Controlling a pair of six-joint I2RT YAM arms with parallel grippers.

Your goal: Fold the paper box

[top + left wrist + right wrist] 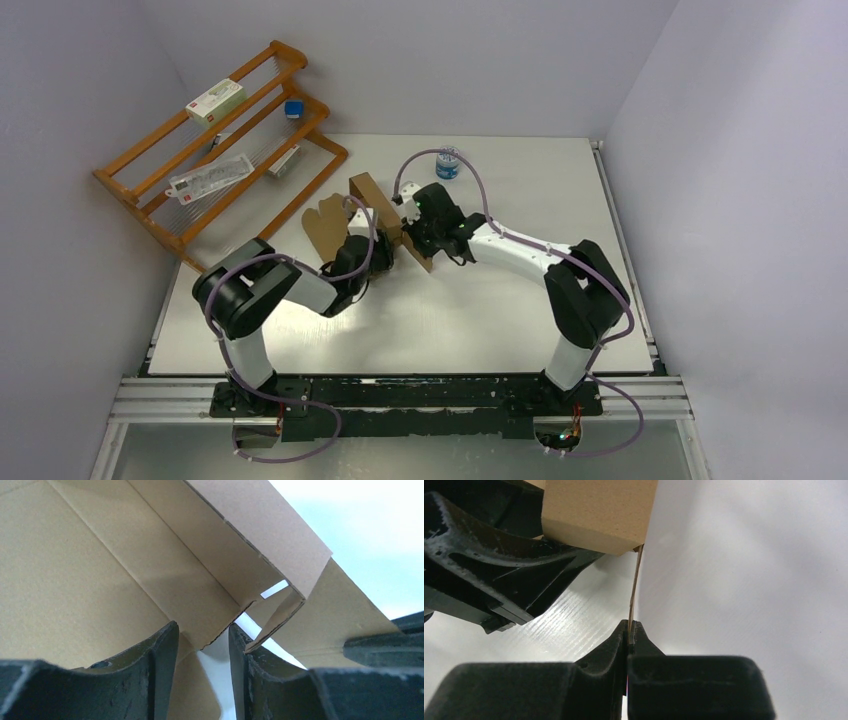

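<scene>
The paper box (372,205) is a brown cardboard sheet, partly folded, resting on the table between my two arms. In the left wrist view its panels (100,570) fill the frame, and a folded wall with a tab (280,615) rises to the right. My left gripper (204,647) is open, and a corner of one flap dips into the gap without being pinched. My right gripper (630,628) is shut on a thin edge of the box (599,510), seen edge-on. In the top view the left gripper (366,248) is near the middle of the box and the right gripper (414,236) is at its right end.
A wooden rack (160,178) leans at the back left and holds a white carton (215,100), a clear packet (208,177) and a small blue item (293,108). A small bottle (448,164) stands behind the box. Grey walls close in both sides of the white table (480,320).
</scene>
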